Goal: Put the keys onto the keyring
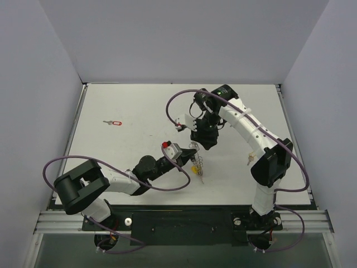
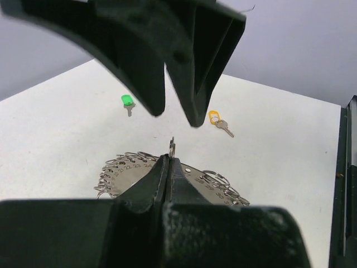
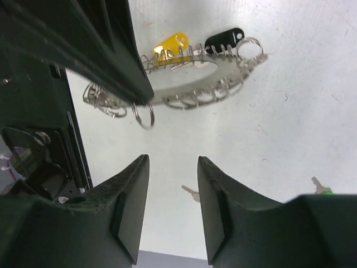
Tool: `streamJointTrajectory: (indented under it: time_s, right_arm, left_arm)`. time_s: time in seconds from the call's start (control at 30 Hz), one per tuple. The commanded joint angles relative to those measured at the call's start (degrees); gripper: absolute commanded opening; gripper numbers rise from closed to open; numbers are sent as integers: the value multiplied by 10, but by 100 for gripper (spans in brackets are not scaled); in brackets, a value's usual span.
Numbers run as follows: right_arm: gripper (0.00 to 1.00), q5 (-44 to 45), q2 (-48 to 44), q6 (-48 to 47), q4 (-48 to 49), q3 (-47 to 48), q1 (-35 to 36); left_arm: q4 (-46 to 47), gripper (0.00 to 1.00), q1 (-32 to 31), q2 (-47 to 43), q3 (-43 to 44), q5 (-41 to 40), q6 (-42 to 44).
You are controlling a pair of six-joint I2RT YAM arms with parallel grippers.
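Note:
The keyring (image 3: 223,72) is a flat silver hoop edged with small wire rings, held up off the table. My left gripper (image 2: 169,159) is shut on one of its small rings (image 2: 172,147); the hoop's numbered rim (image 2: 125,170) shows behind the fingers. A yellow-headed key (image 3: 170,46) and a black-headed key (image 3: 226,39) hang on the hoop. My right gripper (image 3: 173,164) stands open just beyond the hoop, nothing between its fingers (image 2: 150,84). Loose on the table lie a green key (image 2: 128,102), a yellow-orange key (image 2: 218,121) and a red key (image 1: 115,122).
Both grippers meet near the table's middle (image 1: 195,151). The red key lies alone at the far left. Another small key (image 1: 249,159) lies beside the right arm's base. Grey walls close in the white table (image 1: 139,111) on three sides.

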Motion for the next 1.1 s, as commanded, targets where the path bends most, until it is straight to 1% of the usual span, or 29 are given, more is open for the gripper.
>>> streamJointTrajectory:
  time_s: [0.0,0.03,0.07,0.1,0.13,0.17,0.2,0.23,0.33,0.43,0.63,0.67,0.83,1.07]
  right_arm:
    - [38,-95,-54,-6,-75,-5,-36]
    - [38,-109,-70,-19,-65,-27,-52]
    - [39,-149,-79,-36,-41,-41,-60]
    - [40,-172,-105,-78,-19,-78,-82]
    - [45,-228,-114,-96,-2,-119,-94]
    - [49,-254,-137,-149,17,-136,-119]
    - [54,-304,-144,-172,23,-167,-140]
    - [56,-329,-152,-207,36,-179,-147]
    - [56,-387,-141,-247,38,-200,-150]
    - [54,-438,-105,-276,39,-201,-150]
    - [49,-465,-42,-309,21,-173,-145]
    - [49,-468,-31,-327,13,-168,-144]
    - [44,-474,-7,-354,-23,-152,-135]
    - [43,-473,9,-357,-33,-138,-123]
  left_arm:
    - [117,0,5,-30,-18,-23,-48]
    - [129,0,6,-31,-25,-24,-57]
    - [134,0,7,-31,-26,-25,-60]
    - [141,0,7,-31,-31,-29,-65]
    - [144,0,7,-34,-33,-30,-68]
    - [150,0,7,-36,-38,-33,-70]
    - [157,0,7,-37,-40,-34,-72]
    - [158,0,8,-38,-44,-34,-73]
    - [161,0,7,-40,-44,-34,-72]
    - [162,0,8,-40,-41,-33,-71]
    - [160,0,8,-47,-42,-33,-70]
    - [159,0,7,-48,-41,-34,-70]
    - [159,0,8,-47,-39,-30,-69]
    - [158,0,7,-48,-37,-29,-70]
